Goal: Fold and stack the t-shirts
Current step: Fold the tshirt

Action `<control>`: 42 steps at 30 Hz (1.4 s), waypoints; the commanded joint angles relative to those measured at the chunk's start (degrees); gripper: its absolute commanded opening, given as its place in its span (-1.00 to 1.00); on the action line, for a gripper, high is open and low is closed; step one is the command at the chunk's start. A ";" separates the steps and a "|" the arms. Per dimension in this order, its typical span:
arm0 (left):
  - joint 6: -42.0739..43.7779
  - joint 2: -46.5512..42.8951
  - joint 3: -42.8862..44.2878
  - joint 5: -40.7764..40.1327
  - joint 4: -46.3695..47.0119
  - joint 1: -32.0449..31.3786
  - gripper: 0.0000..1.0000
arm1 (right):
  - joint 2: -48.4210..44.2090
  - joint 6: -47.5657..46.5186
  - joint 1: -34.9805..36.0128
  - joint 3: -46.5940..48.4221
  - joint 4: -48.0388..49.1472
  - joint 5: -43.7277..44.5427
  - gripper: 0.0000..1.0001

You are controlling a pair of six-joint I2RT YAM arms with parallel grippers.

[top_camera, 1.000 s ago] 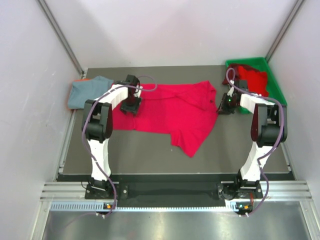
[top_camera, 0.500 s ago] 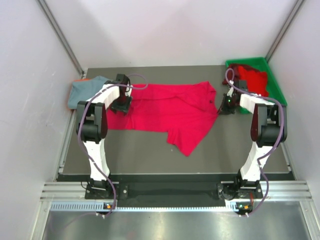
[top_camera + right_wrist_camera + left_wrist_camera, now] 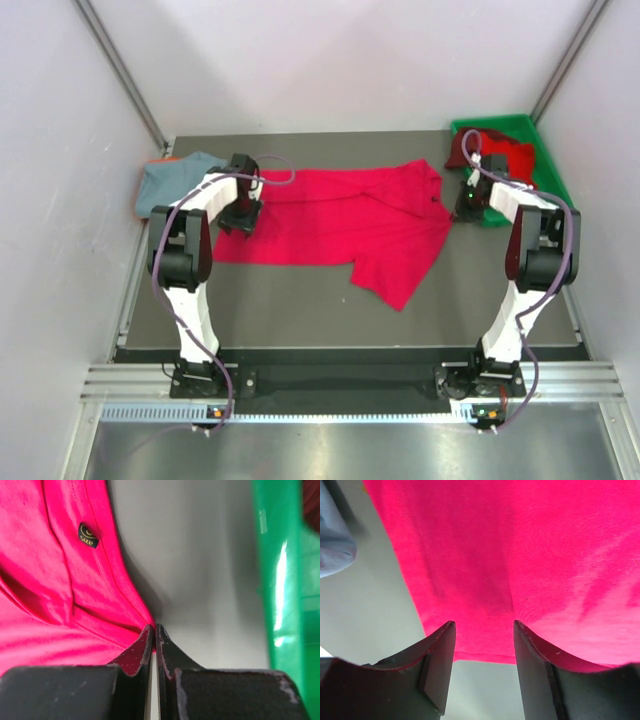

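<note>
A bright red t-shirt point(image 3: 350, 220) lies spread across the middle of the table. My left gripper point(image 3: 240, 215) is open over its left part; in the left wrist view the jaws point(image 3: 484, 630) straddle the shirt's hem point(image 3: 485, 656) with cloth point(image 3: 510, 555) below. My right gripper point(image 3: 468, 203) is shut on the shirt's right edge; in the right wrist view point(image 3: 154, 629) the pads pinch the red cloth point(image 3: 60, 570) near its collar label point(image 3: 87, 535). A grey-blue t-shirt point(image 3: 172, 180) lies folded at the far left. Darker red shirts point(image 3: 497, 152) sit in the green bin.
The green plastic bin point(image 3: 545, 165) stands at the back right corner, close to my right gripper; its wall shows in the right wrist view point(image 3: 280, 570). The grey-blue shirt's edge shows at the left of the left wrist view point(image 3: 335, 540). White walls enclose the table.
My right gripper has pulled the shirt's right edge rightward toward the bin, stretching the shirt out. My left gripper moved left earlier and now stays at the shirt's left part.
</note>
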 commanded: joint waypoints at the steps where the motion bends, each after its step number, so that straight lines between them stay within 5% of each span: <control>1: 0.22 -3.55 -0.43 -0.09 -0.46 -0.10 0.10 | 1.45 -2.10 -1.10 2.76 0.78 2.30 -1.00; 25: -0.48 -6.54 -1.05 -0.61 -0.64 -0.19 0.08 | 3.48 -5.62 -1.80 7.33 0.78 5.55 -0.99; 30: -1.71 -5.40 2.11 1.31 -0.99 -0.19 0.08 | -0.38 -6.41 -1.54 8.91 -0.54 6.78 -0.28; 42: -3.65 -3.81 2.47 8.52 -1.08 -0.36 0.07 | 0.30 -10.19 4.17 19.62 -2.03 -1.64 -0.25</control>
